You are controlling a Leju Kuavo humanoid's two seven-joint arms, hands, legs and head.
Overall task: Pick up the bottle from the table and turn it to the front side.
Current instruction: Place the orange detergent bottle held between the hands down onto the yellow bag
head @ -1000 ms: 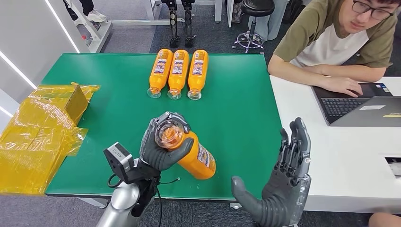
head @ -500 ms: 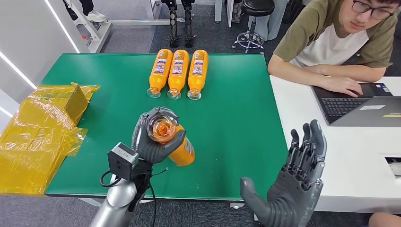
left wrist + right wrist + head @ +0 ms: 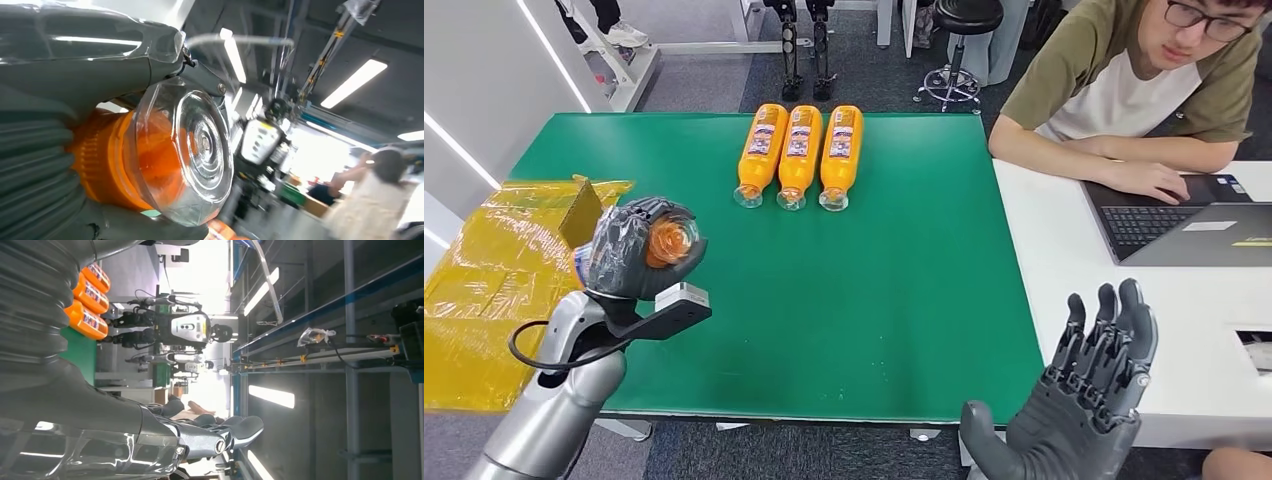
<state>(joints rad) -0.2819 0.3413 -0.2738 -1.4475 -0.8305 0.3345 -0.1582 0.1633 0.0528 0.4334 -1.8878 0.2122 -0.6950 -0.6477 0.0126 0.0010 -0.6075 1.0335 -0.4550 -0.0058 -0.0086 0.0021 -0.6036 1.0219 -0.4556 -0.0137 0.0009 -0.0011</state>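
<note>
A: Now the bottle is off the table, gripped in the left hand above the table's left edge, near the yellow wrapped boxes. Its clear cap end faces the head camera; the orange body runs back into the fist.

B: Grip?

A: Fingers wrapped round the body. In the left wrist view the clear end stands proud of the thumb and ribbed cover. Held end-on like that, the label is hidden, so I cannot tell which side faces front.

B: Why hold it so high and out to the side?

A: My guess: clear of the table, the wrist has room to roll the bottle round its long axis. The turn itself looks not yet done.

B: Right hand?

A: Right hand is empty, fingers spread and pointing up, high by the near right corner of the table. Probably parked out of the way.

B: Anything else?

A: Three like bottles lie side by side at the far edge, labels up, likely the pattern to match. A person sits at the white desk to the right, hand on a laptop.
</note>
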